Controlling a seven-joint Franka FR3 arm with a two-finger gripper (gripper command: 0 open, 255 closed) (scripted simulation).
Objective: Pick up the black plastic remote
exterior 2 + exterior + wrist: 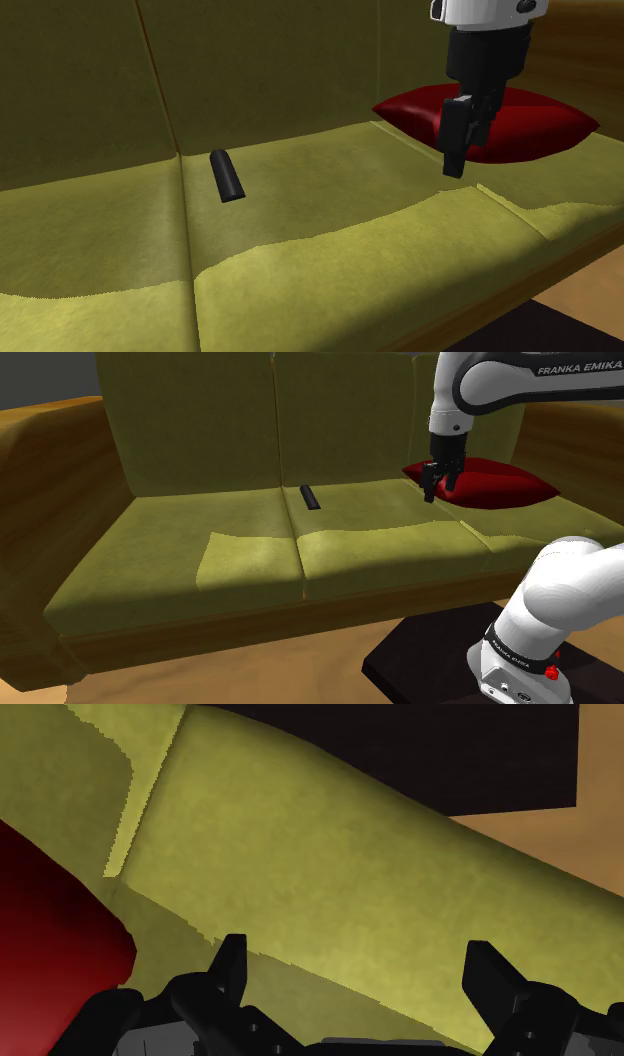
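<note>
My tool (438,482) hangs open and empty; in the shoulder view the black remote (310,497) lies well apart at nine o'clock, long axis eleven-to-five.

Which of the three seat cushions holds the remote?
The middle cushion: the black remote lies at its back, beside the seam; the red pillow rests on its neighbour.

This looks like a living room in a home. A big green sofa (250,542) has a red cushion (495,487) at its 3 o'clock end and a black remote (309,497).
</note>
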